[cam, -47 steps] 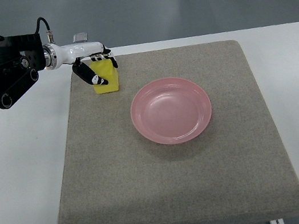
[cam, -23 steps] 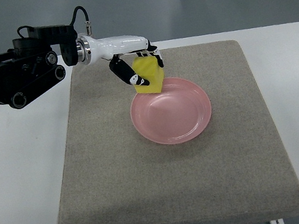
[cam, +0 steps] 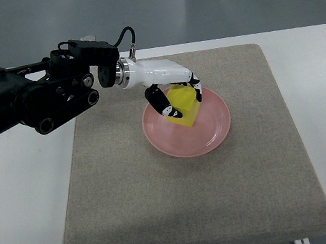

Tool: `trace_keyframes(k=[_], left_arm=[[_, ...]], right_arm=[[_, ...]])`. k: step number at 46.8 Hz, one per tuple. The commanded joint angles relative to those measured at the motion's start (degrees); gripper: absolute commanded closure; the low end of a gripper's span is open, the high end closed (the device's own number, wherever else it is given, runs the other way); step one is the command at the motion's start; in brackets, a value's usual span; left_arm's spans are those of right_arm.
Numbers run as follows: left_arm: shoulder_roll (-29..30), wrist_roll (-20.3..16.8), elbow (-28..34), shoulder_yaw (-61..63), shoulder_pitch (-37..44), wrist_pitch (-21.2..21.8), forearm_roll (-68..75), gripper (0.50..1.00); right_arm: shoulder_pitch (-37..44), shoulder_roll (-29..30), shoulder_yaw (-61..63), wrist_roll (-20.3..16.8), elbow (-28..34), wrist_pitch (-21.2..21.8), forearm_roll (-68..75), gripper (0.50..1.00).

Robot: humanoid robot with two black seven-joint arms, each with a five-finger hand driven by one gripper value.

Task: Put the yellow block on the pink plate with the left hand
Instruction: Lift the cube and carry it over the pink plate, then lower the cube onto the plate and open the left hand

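Left hand [cam: 179,97] has carried the yellow block [cam: 183,106] off the mat and over the pink plate [cam: 215,128] in about a second, fingers wrapped around it. Looks like lowering and letting go is all that's left.

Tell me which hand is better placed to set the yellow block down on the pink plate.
Left. The left hand already grips the yellow block right over the pink plate; the right arm is not in view.
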Motion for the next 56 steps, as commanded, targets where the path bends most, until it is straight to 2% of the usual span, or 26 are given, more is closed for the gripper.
trace_keyframes(k=[1,9,12,21,24,27,30,56], left_arm=[[-0.20,0.11,0.01,0.08,0.27,0.02,0.05,0.823],[-0.38,0.11,0.28,0.16,1.06,0.02,0.31,0.804],[-0.73,0.11,0.54,0.16,1.15,0.11,0.31,0.772],[-0.73,0.11,0.63,0.16,1.41,0.11,0.31,0.724],[-0.73,0.02,0.63,0.16,2.03,0.11,0.23,0.630],[-0.73,-0.06,0.63,0.16,2.20,0.20,0.14,0.604],[-0.73,-0.06,0.63,0.16,2.20,0.11,-0.04,0.549],[1.73,-0.42,0.72,-0.10,1.94,0.11,-0.83,0.521]], right_arm=[[0.00,0.00,0.00,0.00,0.00,0.00,0.00,0.576],[0.00,0.00,0.00,0.00,0.00,0.00,0.00,0.576],[0.00,0.00,0.00,0.00,0.00,0.00,0.00,0.576],[0.00,0.00,0.00,0.00,0.00,0.00,0.00,0.576],[0.00,0.00,0.00,0.00,0.00,0.00,0.00,0.576],[0.00,0.00,0.00,0.00,0.00,0.00,0.00,0.576],[0.00,0.00,0.00,0.00,0.00,0.00,0.00,0.576],[0.00,0.00,0.00,0.00,0.00,0.00,0.00,0.576]])
